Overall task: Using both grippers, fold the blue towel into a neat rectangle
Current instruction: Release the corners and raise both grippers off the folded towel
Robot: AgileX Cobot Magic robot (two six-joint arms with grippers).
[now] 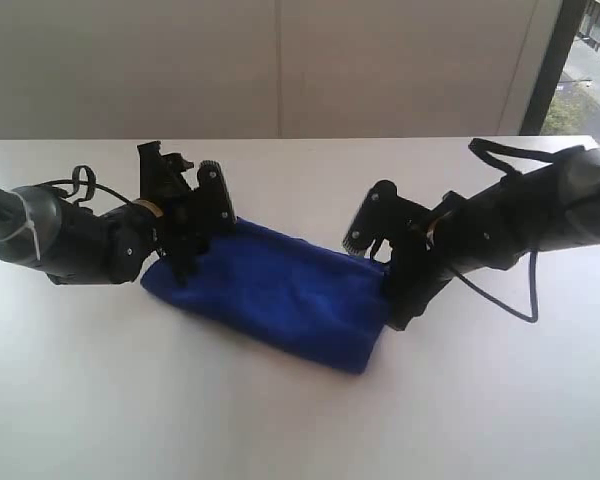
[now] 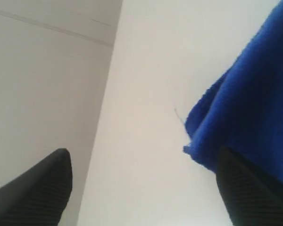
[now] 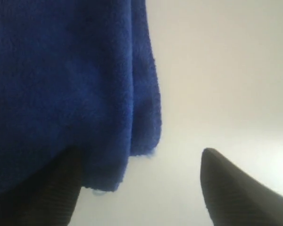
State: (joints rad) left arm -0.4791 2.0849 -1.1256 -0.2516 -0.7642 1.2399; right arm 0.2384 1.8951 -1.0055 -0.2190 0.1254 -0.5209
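Seemingly past one fold, the left gripper [image 1: 185,205] and right gripper [image 1: 382,265] flanked the blue towel [image 1: 280,290], fingers [image 2: 37,193] wide and empty, needing to lift clear.

Towel [image 1: 280,290] on table [image 1: 280,430], between claws [image 1: 195,225] [image 1: 380,268]

Plain white table [image 1: 280,430], folded blue towel [image 1: 280,290] lying flat near its middle
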